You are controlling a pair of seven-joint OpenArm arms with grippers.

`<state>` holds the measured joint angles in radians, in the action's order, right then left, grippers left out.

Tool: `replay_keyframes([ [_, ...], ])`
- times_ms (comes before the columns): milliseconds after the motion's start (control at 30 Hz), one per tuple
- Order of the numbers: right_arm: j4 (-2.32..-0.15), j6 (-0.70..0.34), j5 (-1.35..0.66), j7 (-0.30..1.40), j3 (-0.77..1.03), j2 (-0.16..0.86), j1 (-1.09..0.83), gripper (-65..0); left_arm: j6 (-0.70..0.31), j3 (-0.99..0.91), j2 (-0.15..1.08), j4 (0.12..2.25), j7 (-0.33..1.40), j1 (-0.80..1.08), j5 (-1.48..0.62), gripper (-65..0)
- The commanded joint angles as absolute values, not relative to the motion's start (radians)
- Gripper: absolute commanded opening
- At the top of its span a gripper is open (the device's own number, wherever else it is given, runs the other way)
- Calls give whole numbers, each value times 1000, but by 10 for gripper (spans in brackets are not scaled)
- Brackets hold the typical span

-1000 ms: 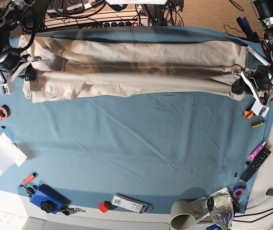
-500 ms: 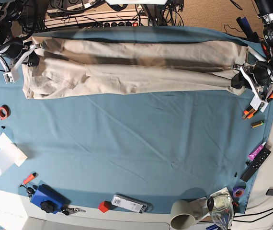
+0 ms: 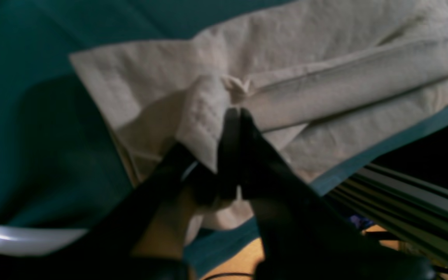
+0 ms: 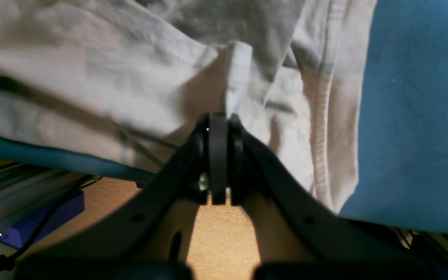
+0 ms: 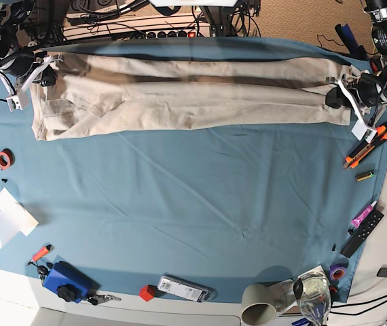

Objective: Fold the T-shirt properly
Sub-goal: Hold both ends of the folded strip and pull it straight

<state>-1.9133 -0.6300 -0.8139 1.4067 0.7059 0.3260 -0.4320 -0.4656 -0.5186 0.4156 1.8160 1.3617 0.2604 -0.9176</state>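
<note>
My left end effector (image 3: pixel 235 116) and right end effector (image 4: pixel 219 118) each pinch an end of the T-shirt (image 5: pixel 193 95), stretched along the tabletop's (image 5: pixel 200 197) far edge. Risk: uneven pulling could slip a thin pinch, skewing the fold.

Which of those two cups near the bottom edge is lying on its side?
The grey cup at the bottom, right of centre, next to the glass: its open mouth faces the camera. The white cup at the left also lies tipped, but on white paper.
</note>
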Motion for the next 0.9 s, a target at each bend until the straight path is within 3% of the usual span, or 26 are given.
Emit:
replay_keyframes([
  [0,-1931,-635,-822,1396,717,341,-432,-650,-472,-527,432,1835,1356,255,-925,-650],
  [100,-1931,-635,-822,1396,716,341,-432,-650,-499,-527,432,1835,1354,255,-920,-650],
  [133,-1931,-635,-822,1396,716,341,-433,-650,-499,-527,432,1835,1354,255,-920,-610],
  [233,-1931,-635,-822,1396,716,341,-433,-650,-493,-527,432,1835,1352,255,-920,-392],
  [300,-1931,-635,-822,1396,716,341,-433,-650,-491,-527,432,1835,1353,255,-920,-312],
  [367,-1931,-636,-822,1396,716,341,-435,-629,-491,-527,432,1835,1353,255,-920,-302],
  [500,-1931,-637,-822,1396,716,341,-452,-486,-491,-527,432,1838,1350,255,-900,-302],
  [667,-1931,-636,-818,1396,716,341,-466,-478,-398,-527,432,1852,1294,255,-716,-302],
  [867,-1931,-635,-818,1396,716,341,-466,-478,-355,-527,411,1851,1274,260,-691,-302],
])
